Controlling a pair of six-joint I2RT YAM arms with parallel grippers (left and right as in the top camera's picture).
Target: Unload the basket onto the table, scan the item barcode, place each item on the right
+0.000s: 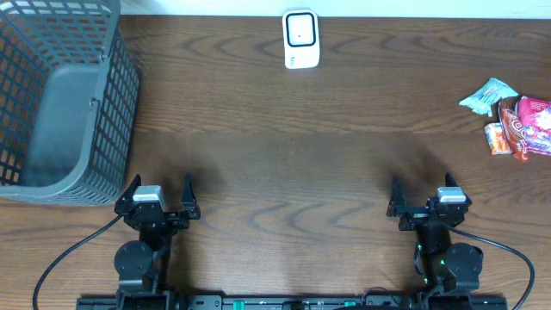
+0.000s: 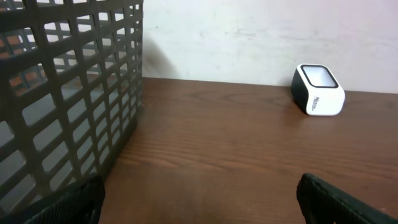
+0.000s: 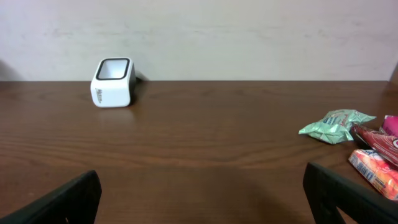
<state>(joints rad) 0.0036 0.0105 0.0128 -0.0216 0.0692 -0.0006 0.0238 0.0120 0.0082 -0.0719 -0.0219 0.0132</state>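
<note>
Your left hand sits at the near edge of the dark brown wooden desk, fingers spread wide and holding nothing. Your right hand is just as wide apart and empty. The pile of crinkly snack packets, one pale green and the rest red and orange, lies far right, well apart from both hands. The white box-shaped barcode scanner stands mid-desk at the far edge. The grey plastic mesh basket sits left, just beyond your left hand.
</note>
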